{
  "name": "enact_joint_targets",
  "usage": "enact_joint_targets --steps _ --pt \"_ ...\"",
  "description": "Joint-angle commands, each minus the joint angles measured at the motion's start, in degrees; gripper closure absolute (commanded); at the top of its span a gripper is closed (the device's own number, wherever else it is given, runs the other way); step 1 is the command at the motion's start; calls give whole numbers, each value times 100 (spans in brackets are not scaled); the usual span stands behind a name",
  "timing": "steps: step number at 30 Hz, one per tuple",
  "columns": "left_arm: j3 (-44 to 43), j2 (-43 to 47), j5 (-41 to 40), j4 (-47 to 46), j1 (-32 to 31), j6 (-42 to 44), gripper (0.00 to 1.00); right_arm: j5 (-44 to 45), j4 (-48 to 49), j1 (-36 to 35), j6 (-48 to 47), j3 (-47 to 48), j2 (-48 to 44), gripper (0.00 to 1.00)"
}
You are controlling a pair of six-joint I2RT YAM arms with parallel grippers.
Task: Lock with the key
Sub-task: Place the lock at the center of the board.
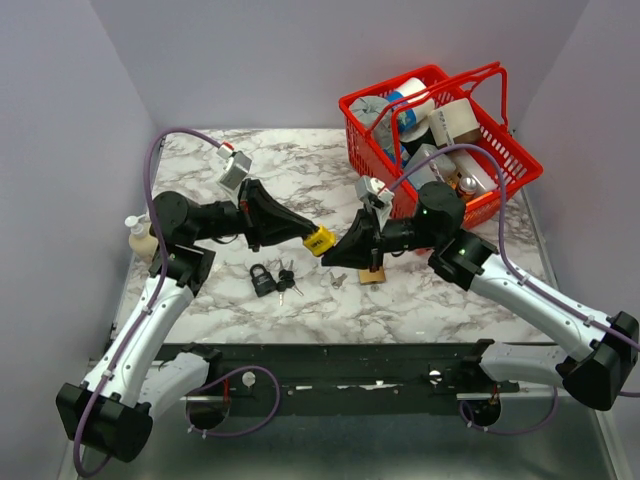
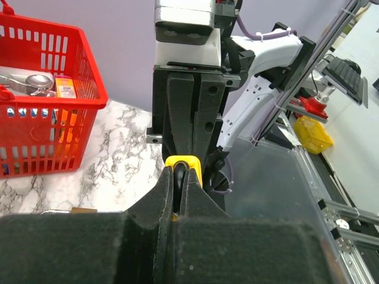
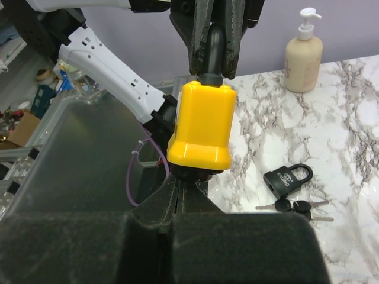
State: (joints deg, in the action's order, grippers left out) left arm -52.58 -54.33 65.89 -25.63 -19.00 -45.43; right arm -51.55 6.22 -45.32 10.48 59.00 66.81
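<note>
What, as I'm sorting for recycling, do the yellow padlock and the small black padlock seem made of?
Yellow block-shaped padlock: body looks like moulded plastic, with even colour, rounded edges and soft sheen. Small black padlock: matt black body, plastic cover or painted metal, cannot tell; its dark, thin shackle is probably metal.

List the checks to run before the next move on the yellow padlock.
1. Left gripper shut on the yellow padlock by its shackle: ok.
2. Right gripper shut directly under the padlock body: ok.
3. Its key seated in the keyhole: cannot tell, fingers hide it.
4. Shackle pushed fully home: cannot tell.
5. Black padlock lying on the table, apart from both arms: ok.
</note>
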Motion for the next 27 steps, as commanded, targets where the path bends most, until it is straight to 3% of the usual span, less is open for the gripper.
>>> enact_joint_targets --steps 1,10,20,21,22,24,25,27 --pt "151 36 -199 -21 -165 87 100 -31 572 -65 338 437 -36 99" --pt "371 71 -146 31 -341 149 100 497 1101 -65 1043 577 -62 99" --pt "275 36 -287 -82 -139 35 100 207 66 -65 -1 411 -299 99" --pt "239 10 -270 -178 62 -53 100 215 -171 -65 -124 428 -343 95" --pt "222 -112 -252 -371 168 -550 100 224 -600 -73 -438 428 -448 75" --pt "169 -271 -68 -1196 370 -1193 100 407 -1182 -65 -913 445 -572 46" --pt "151 -385 -15 -1382 441 -1396 100 531 -1637 -65 -1534 437 -642 27" --pt "81 -377 117 -1375 441 -1478 100 934 -1956 -65 -2065 375 -923 16"
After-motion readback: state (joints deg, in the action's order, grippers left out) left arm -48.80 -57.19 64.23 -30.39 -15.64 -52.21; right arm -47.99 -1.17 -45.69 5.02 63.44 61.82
